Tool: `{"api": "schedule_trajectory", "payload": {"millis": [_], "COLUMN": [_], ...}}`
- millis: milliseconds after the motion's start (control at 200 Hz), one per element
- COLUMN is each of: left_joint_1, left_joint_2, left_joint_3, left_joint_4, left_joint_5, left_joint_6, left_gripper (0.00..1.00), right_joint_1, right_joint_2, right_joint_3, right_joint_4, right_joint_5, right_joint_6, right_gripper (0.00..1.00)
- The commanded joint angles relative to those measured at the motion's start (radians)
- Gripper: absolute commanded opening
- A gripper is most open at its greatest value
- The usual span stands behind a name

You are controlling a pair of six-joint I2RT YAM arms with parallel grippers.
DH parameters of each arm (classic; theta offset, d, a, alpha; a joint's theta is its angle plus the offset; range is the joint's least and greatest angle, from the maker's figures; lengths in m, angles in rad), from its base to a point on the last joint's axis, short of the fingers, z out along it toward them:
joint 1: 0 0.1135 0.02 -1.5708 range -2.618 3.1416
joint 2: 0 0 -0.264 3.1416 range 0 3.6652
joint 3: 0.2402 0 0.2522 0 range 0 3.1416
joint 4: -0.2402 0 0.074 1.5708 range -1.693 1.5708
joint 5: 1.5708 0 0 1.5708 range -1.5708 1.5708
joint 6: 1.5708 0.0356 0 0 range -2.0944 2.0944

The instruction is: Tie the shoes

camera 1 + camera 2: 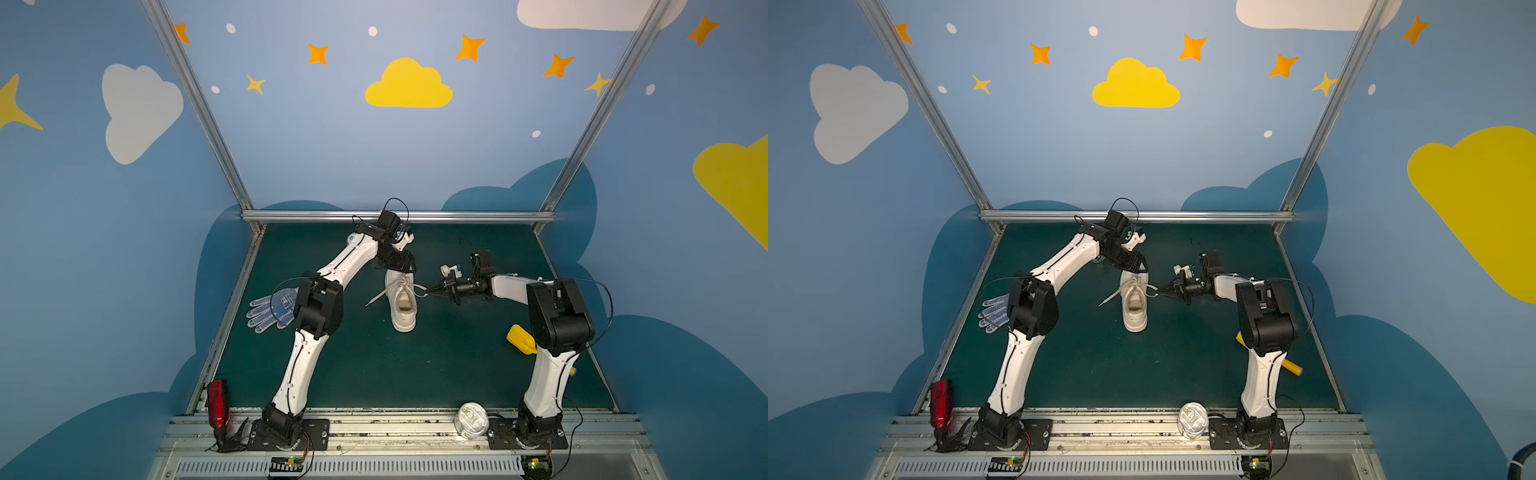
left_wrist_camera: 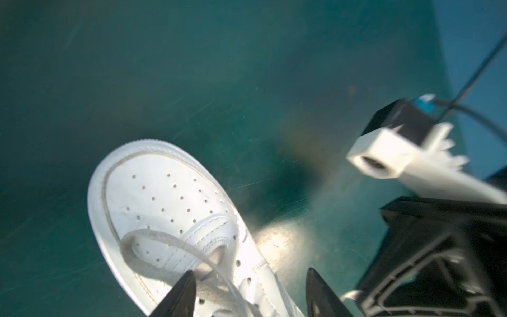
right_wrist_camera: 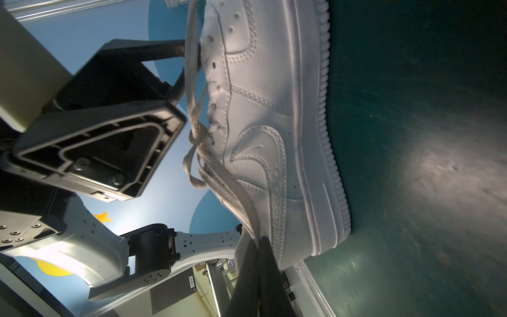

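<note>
The white sneaker (image 1: 401, 305) (image 1: 1134, 307) stands on the green mat (image 1: 415, 365), toe toward the back wall. My left gripper (image 1: 405, 266) (image 2: 251, 288) hovers open over the toe end. Its black fingertips (image 2: 183, 291) stand on either side of the lacing, with a lace loop (image 2: 153, 236) lying on the toe cap between them. On the shoe's right, my right gripper (image 1: 430, 292) (image 3: 259, 244) is shut on a flat white lace (image 3: 247, 208) drawn out sideways from the eyelets. Another lace end (image 1: 376, 298) trails on the mat to the shoe's left.
A white glove with blue dots (image 1: 270, 311) lies left of the left arm's elbow. A yellow object (image 1: 521, 338) sits by the right arm. A red bottle (image 1: 217, 403) and a silver can (image 1: 471, 419) stand at the front rail.
</note>
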Motion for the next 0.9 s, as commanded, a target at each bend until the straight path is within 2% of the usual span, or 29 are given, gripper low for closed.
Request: {"api": "schedule_trajectory", "payload": {"millis": [0,190,541,681,851,896], "left_joint_1": [-0.011,-0.023,-0.026,-0.026,-0.024,-0.024], "left_joint_2": [0.020,0.048,0.055,0.057,0.050,0.045], "left_joint_3": [0.052,0.110,0.113,0.113,0.113,0.113], "left_joint_4": [-0.112,-0.176,-0.191,-0.187,-0.175,-0.165], "left_joint_5": [-0.086,-0.150,-0.120,-0.070,-0.066,-0.062], "left_joint_6": [0.033,0.046,0.037,0.026,0.016,0.011], "left_gripper": [0.63,0.59,0.49,0.39,0.22,0.20], "right_joint_1": [0.005,0.004,0.004,0.005,0.005,0.004], "right_joint_2": [-0.001,0.000,0.002,0.002,0.000,0.000], "right_joint_3": [0.017,0.015,0.013,0.012,0.010,0.009], "right_joint_4": [-0.015,-0.016,-0.007,-0.007,-0.004,-0.003], "right_joint_5": [-0.011,-0.012,-0.015,-0.015,-0.015,-0.015], "right_joint_6": [-0.008,-0.009,-0.005,-0.005,-0.003,-0.003], "right_gripper": [0.00,0.00,0.00,0.00,0.00,0.00]}}
